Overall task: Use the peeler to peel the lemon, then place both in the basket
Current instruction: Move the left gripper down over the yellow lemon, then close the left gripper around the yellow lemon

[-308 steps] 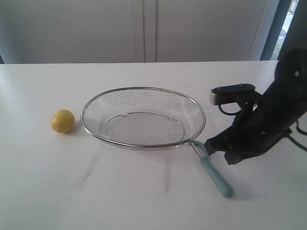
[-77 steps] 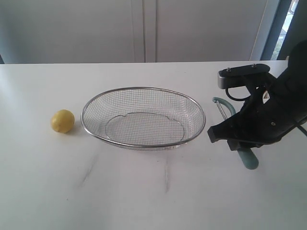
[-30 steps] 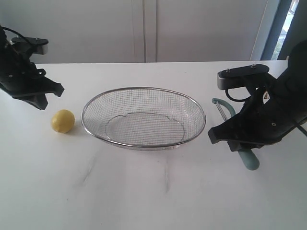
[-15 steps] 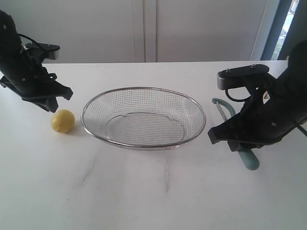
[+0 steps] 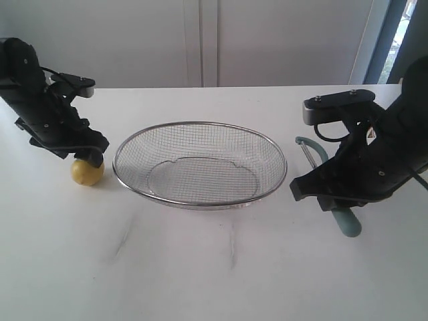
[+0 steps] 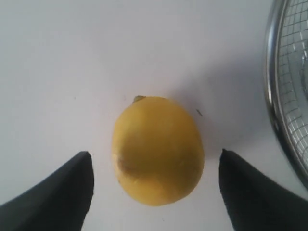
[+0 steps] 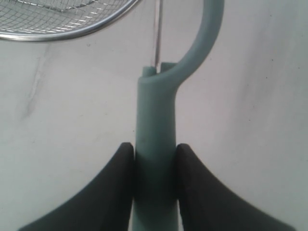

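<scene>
My left gripper (image 6: 154,161) now straddles the lemon (image 6: 158,144), jaws newly spread wide, empty; right gripper (image 7: 154,156) clamps the peeler (image 7: 155,106). Lemon grasp next.

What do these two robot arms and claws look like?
The left arm and right arm are matte black and chunky, with black cables looping beside them. The left gripper and right gripper have dark, tapered fingers.
</scene>
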### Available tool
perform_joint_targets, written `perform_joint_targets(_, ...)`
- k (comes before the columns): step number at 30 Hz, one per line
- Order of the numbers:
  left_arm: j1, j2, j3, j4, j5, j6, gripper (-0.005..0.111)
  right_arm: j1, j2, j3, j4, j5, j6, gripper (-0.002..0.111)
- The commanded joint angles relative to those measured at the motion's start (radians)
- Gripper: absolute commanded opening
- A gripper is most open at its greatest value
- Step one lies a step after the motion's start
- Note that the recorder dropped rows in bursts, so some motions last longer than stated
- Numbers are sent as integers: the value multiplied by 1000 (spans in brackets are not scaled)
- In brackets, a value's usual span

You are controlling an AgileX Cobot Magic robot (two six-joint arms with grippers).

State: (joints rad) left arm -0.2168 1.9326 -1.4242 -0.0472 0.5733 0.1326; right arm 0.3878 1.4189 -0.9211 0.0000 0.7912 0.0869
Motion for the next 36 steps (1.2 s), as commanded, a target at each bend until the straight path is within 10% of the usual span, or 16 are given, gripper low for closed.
perform_joint_targets(1, -5, 24, -3, -11, -2, 3, 76, 1, -9, 4, 0, -10, -23, 0)
perform_joint_targets(25, -5, 119, -3, -60, -39, 3, 73, 1, -9, 4, 0, -12, -33, 0)
perform_joint_targets(36, -5, 119, -3, -60, -26, 3, 10, 1, -9, 4, 0, -13, -35, 0)
